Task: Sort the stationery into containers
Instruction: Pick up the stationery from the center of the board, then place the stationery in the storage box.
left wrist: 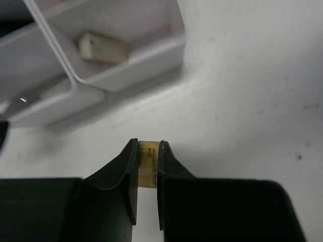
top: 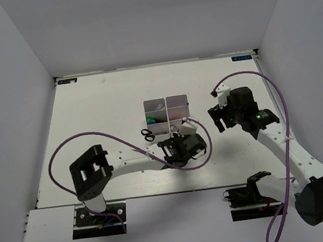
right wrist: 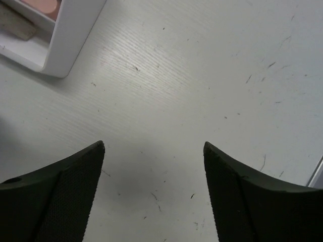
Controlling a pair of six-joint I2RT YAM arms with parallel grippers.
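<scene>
**Left wrist view.** The left fingers are pinching a tan eraser across its narrow faces, one pad on each side, so the block is sitting square between them with its end protruding. The grip is being taken just beside the containers, whose nearest bin is already holding a pale eraser. Judging from this, the tan one is being held for that same bin, like going with like. The tan eraser is hanging clear of the bench.

**Right wrist view.** The right fingers are standing wide apart over bare bench and gripping nothing. They are lying off the block's corner, probably to stand clear of the left arm's path.

**Top view.** Scissors are lying at the block's near-left corner, only their handles outside it. A green-capped marker is showing in a left-column bin, so the sorting appears partly done.
</scene>
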